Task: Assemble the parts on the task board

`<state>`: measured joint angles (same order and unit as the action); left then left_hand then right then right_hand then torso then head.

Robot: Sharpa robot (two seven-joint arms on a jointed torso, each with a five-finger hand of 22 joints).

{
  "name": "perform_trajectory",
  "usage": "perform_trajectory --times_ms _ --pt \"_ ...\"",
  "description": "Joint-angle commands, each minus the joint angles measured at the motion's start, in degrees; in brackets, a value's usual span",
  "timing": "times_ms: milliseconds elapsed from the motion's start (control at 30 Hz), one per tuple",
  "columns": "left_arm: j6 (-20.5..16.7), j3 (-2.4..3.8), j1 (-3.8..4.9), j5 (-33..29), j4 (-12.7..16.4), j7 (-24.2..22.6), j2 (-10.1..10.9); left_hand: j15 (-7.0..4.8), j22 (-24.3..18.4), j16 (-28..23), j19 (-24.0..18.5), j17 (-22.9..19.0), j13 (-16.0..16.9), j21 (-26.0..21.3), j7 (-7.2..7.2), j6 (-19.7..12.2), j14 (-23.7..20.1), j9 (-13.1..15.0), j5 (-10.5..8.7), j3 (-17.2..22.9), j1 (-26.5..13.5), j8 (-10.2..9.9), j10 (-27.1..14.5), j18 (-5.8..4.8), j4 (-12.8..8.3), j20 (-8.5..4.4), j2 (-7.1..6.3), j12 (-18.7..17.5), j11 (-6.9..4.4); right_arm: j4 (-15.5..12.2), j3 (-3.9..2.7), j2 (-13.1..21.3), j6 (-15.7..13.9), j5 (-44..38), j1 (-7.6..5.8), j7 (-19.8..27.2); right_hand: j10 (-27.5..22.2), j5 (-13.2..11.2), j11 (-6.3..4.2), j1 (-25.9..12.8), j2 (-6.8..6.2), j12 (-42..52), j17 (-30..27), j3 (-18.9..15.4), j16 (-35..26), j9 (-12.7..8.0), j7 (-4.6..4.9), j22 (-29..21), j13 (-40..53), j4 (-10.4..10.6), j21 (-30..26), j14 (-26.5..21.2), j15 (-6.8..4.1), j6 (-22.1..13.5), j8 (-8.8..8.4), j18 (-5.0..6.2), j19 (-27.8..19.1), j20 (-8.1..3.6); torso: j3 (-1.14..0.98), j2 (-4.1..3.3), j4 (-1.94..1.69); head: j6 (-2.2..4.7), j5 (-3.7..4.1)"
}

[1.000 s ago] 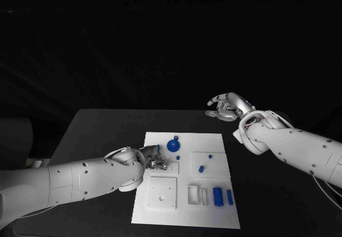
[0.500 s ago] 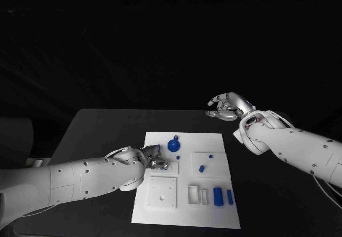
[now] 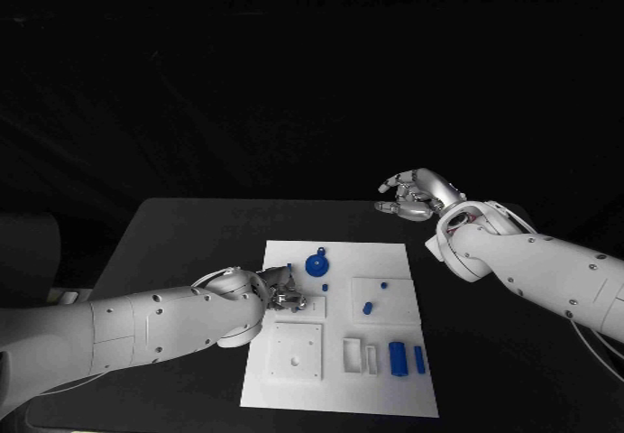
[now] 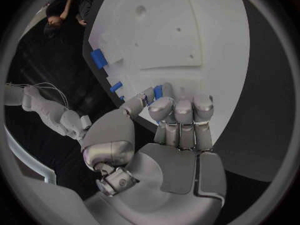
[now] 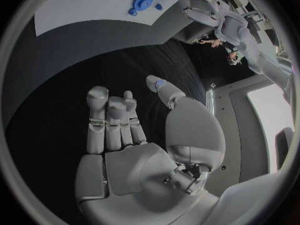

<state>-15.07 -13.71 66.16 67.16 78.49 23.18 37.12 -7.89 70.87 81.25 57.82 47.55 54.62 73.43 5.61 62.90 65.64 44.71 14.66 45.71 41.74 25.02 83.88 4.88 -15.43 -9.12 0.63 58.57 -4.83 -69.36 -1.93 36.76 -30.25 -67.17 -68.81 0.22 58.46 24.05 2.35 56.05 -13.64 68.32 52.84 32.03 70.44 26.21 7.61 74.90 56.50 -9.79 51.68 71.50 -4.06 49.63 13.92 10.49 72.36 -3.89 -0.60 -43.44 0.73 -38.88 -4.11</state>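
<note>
Two hands, one white board. At left, presses the left hand (image 3: pixel 279 293) low over the left middle of the task board (image 3: pixel 341 392), fingers (image 4: pixel 181 112) curled tight toward the thumb, apparently to work a small part (image 4: pixel 157 91) at close range. Shows a sliver of blue at those fingertips in the left wrist view, but cannot tell whether pinched there or merely lying on the board behind them.

Just right of that hand, leaves a blue toothed disc (image 3: pixel 316 265) flat near the board's far edge, with small blue pegs (image 3: pixel 367 308) scattered across the middle, likely waiting their turn. Toward the near right corner, lines up two blue blocks (image 3: pixel 407 358) side by side beside white slots, probably their seats.

At far right, holds the right hand (image 3: pixel 417 196) up above the far edge of the black table (image 3: pixel 195 234), well apart from the board, fingers loosely spread and gripping nothing. Seems parked there to give the working hand room.
</note>
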Motion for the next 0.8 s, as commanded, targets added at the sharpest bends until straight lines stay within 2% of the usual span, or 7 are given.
perform_trajectory --times_ms 33,500,800 --pt "2.17 -0.09 -0.13 -0.72 0.14 -0.37 -0.14 -5.27 -0.17 0.31 -0.51 0.10 -0.13 0.42 -7.20 9.28 4.36 -0.57 1.38 0.17 -0.31 0.40 -3.11 3.10 -0.34 -6.63 1.00 0.35 -2.85 -0.01 -0.02 -0.04 0.83 0.02 0.00 0.03 -0.39 0.50 0.00 0.03 0.70 0.40 -0.07 -0.11 0.01 -0.09 1.29 0.67 -0.09 0.01 -0.40 0.15 0.06 -1.00 0.24 4.51 0.10 -0.33 0.01 0.01 0.04 -0.01 -0.07" --pt "2.31 -0.06 -0.12 -1.45 -0.32 -0.31 -0.30 -5.25 -0.44 0.35 -0.73 0.11 -0.31 0.72 -7.21 9.25 4.30 -0.87 1.75 0.33 -0.75 0.53 -3.18 3.15 -0.70 -6.65 1.73 0.45 -2.85 0.11 -0.02 -0.18 0.96 0.02 0.03 0.05 -0.41 1.17 0.01 -0.01 0.80 0.50 -0.08 -0.05 0.02 -0.13 1.30 0.70 -0.22 0.06 -0.43 0.15 0.07 -1.02 0.24 4.51 0.14 -0.33 0.00 -0.03 0.07 0.00 -0.04" --pt "4.65 -0.04 -0.09 -2.57 -0.89 -0.01 -0.65 -5.24 -0.58 0.35 -0.87 0.10 -0.43 0.87 -7.21 9.16 4.25 -1.02 1.74 0.63 -0.56 0.57 -3.22 3.21 -0.99 -6.69 1.91 0.46 -2.85 0.24 -0.02 -0.25 1.27 0.02 0.05 -0.04 -0.43 1.41 0.02 -0.04 0.83 0.53 -0.08 -0.04 0.02 -0.15 1.30 0.71 -0.27 0.07 -0.45 0.15 0.08 -1.04 0.24 4.51 0.15 -0.32 -0.02 -0.01 0.12 -0.03 0.04"
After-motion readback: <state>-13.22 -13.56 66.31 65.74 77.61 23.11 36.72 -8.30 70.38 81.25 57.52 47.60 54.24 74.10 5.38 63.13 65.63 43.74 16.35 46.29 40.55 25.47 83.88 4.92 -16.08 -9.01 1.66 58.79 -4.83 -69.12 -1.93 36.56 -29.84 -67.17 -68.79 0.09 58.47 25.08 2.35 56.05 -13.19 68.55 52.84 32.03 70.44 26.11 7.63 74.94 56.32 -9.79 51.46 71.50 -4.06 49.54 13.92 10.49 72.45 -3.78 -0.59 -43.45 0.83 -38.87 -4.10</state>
